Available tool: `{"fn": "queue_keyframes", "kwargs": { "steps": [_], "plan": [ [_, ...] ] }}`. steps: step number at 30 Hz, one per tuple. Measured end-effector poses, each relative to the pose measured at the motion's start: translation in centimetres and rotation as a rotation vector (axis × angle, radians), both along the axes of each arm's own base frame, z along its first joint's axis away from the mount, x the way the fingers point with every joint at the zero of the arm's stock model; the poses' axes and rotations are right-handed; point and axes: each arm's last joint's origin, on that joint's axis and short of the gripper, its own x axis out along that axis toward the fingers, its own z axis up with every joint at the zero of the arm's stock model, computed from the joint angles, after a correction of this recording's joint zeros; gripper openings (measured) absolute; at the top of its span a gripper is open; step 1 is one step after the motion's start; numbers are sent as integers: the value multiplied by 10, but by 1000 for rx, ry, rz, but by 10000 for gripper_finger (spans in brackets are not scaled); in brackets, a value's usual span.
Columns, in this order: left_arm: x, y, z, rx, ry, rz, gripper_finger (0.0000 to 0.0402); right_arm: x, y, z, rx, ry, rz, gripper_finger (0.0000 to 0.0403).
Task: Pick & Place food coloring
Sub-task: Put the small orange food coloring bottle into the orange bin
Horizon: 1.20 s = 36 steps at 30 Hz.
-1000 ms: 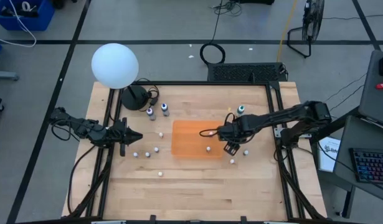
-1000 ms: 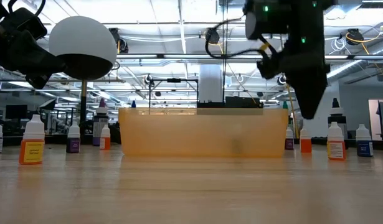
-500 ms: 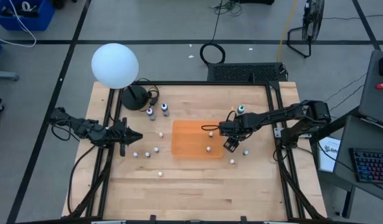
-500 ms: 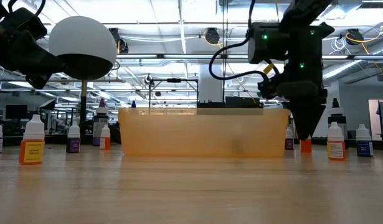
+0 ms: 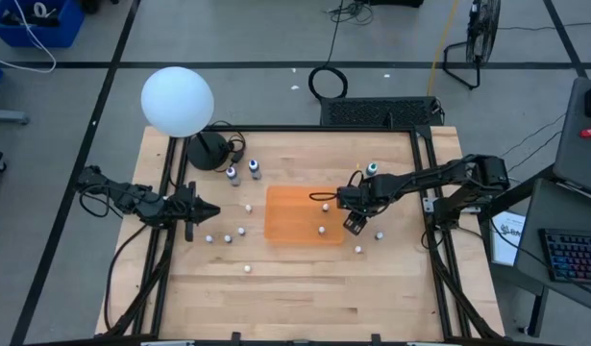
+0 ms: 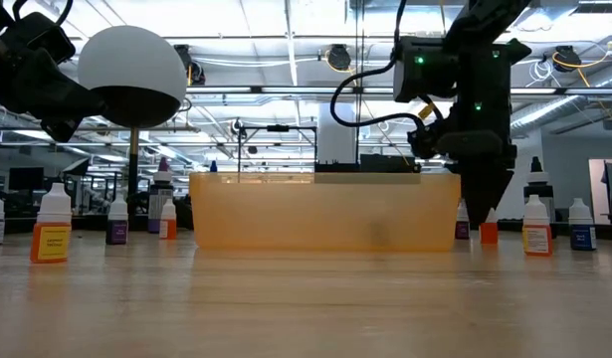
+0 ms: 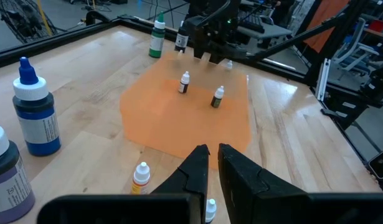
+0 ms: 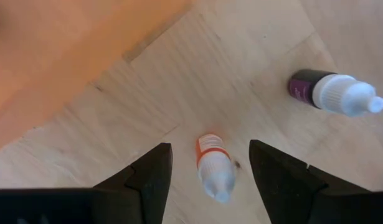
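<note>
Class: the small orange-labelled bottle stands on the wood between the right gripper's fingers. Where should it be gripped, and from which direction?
Grip the orange-labelled bottle across its round body, below the narrower white top, descending from above: it stands upright, and the right gripper straddles it with fingers open.

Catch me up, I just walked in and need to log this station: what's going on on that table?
The right gripper hangs open just off the orange bin, fingers straddling a small orange-labelled bottle that stands upright on the wood, not yet gripped. A purple-labelled bottle stands close by. Two small bottles already sit in the bin; others are scattered on the table. The left gripper waits shut at the table's left edge, holding nothing.
</note>
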Motion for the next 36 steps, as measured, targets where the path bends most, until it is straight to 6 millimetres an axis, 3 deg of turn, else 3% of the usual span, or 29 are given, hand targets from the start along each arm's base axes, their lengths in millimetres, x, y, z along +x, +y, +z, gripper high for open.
{"fn": "queue_keyframes", "kwargs": {
  "steps": [15,28,32,36],
  "plan": [
    [0,0,0,0,0,0,42,-10,1,-17,1,4,-20,201],
    [0,0,0,0,0,0,42,-8,0,-18,1,-14,-23,197],
    [0,0,0,0,0,0,42,-8,0,-18,0,-14,-28,170],
    [0,0,0,0,0,0,42,-8,0,-18,-3,-20,-7,114]
  ]
}}
